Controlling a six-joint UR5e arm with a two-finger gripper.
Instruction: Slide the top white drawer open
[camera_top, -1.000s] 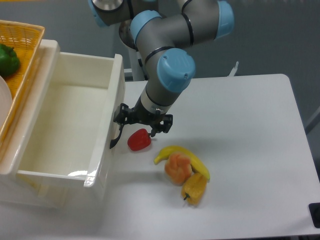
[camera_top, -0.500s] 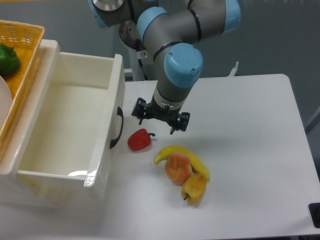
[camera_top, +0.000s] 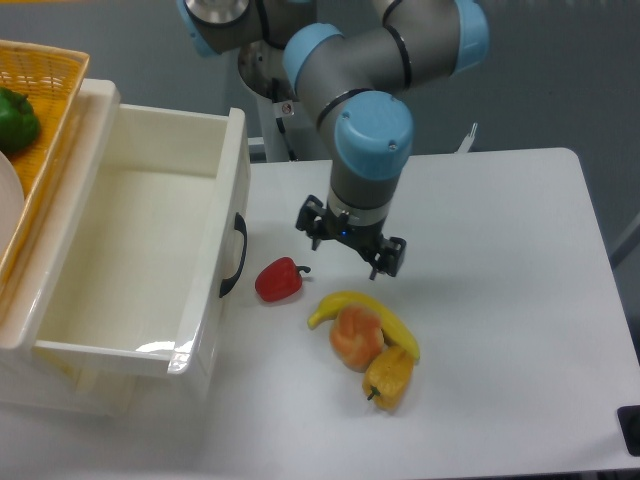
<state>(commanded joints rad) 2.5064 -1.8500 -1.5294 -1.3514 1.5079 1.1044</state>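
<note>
The top white drawer (camera_top: 130, 250) stands pulled far out of the cabinet at the left, its deep cream-white inside showing with nothing in it. Its curved black handle (camera_top: 235, 255) faces right on the front panel. My gripper (camera_top: 350, 240) hangs above the white table to the right of the handle, well apart from it. Its fingers (camera_top: 390, 262) are spread open and hold nothing. The lower drawer is hidden under the open one.
A red pepper (camera_top: 277, 280) lies just right of the handle. A banana (camera_top: 365, 312), an orange fruit (camera_top: 354, 338) and a yellow pepper (camera_top: 390, 375) sit below the gripper. A yellow basket (camera_top: 40, 130) holding a green pepper (camera_top: 15, 118) rests on the cabinet top.
The gripper let go of the drawer handle and moved right, away from the drawer front. The drawer stayed pulled out.
</note>
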